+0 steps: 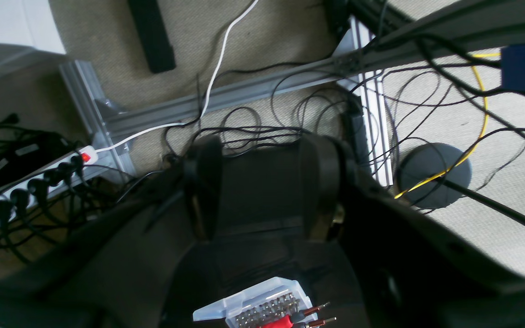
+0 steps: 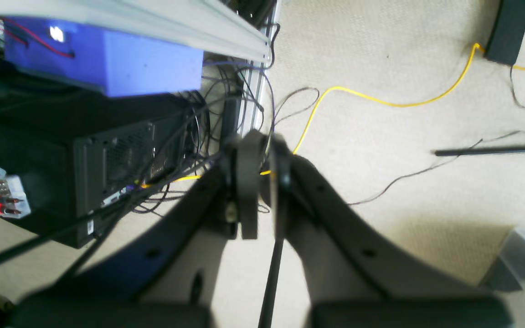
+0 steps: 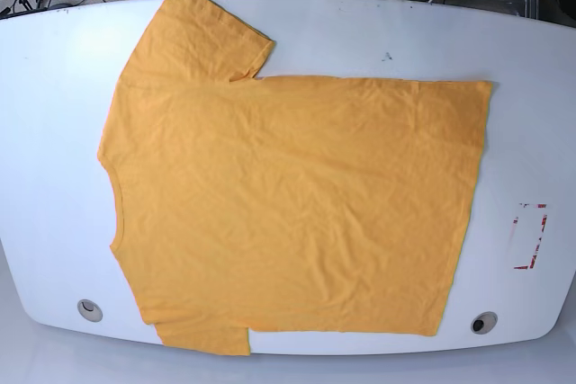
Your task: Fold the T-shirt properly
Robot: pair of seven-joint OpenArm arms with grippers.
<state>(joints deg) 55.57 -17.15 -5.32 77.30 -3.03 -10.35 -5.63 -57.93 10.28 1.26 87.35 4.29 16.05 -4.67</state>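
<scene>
- Starting at the bottom edge of the base view: the shirt [image 3: 288,204] is lying flat on the white table [image 3: 54,132], one sleeve hanging near the lower left rim, next to a round hole [image 3: 89,311].
- Moving up the frame, its long axis is running left to right, collar at the left edge, hem at the right, second sleeve pointing to the upper left corner.
- Neither arm is showing over the table, so nothing is touching the cloth, and I am judging the fold as not yet begun.
- Left gripper [image 1: 262,187], in its wrist view, is standing about half open and holding nothing, looking down at floor cables and a power strip [image 1: 34,187] at middle left.
- Right gripper [image 2: 262,191] is sitting all but closed, nothing in it, over carpet with a yellow cable [image 2: 381,101] crossing the upper right.
- No shirt is appearing in either wrist view, so both are parked off the table and which is nearer I cannot tell; my guess is each will be taking the end on its own side.
- Farthest off, along the top edge, floor wiring is peeking past the table.
</scene>
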